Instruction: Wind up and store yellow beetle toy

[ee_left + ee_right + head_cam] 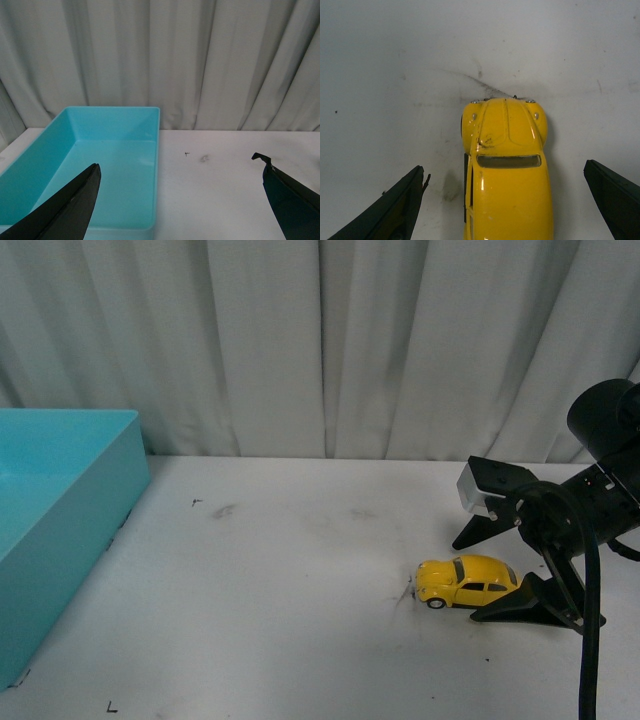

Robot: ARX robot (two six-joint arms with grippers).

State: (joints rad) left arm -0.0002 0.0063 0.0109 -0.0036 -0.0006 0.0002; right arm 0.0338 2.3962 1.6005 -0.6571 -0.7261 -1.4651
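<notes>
far left: open turquoise plastic storage bin, nothing visible inside. left end effector only shows in its own wrist view, fingers spread, holding nothing, looking at that bin

middle: white surface, dark scuff mark just ahead of the car's nose

right: small glossy yellow beetle toy car sits on its wheels, nose toward the bin, well apart from it. right end effector is low behind it, fingers spread, one each side of the rear half, neither touching

my read on risks:
- car is free-rolling, so if one finger lands first it gets nudged or yawed and rolls forward out of the grasp
- rounded glossy body, so a pinch high on the roof could squeeze it out; lower on the flanks looks safer
- wind-up needs the wheels loaded, and on this smooth surface they may skid, not turn
- wound spring plus a loose hold and it shoots off
- long carry to the bin, so a weak grip means a drop short of the rim
</notes>
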